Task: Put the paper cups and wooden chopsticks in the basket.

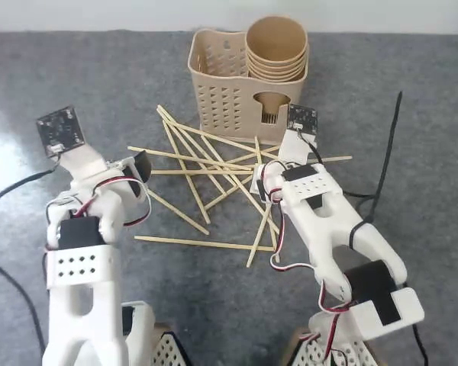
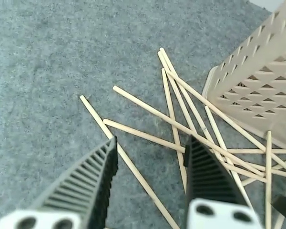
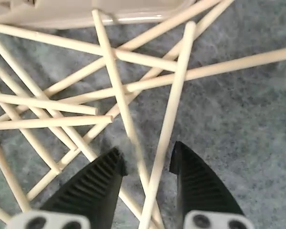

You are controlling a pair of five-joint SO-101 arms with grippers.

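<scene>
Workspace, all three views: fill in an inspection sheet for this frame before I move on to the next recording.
Surface: grey felt-like mat, no spills seen.
Job's things: basket upright at the far side; paper cups stacked inside its right end; wooden chopsticks scattered crosswise on the mat in front of it.
Clutter: a teal object at the far right edge.
Grippers: left gripper open above the pile's left edge; right gripper open, low over the pile, two crossing chopsticks running between its fingers.
Cables: right black cable and left black cable lie on the mat.
Surroundings: pale wall strip beyond the mat.
</scene>
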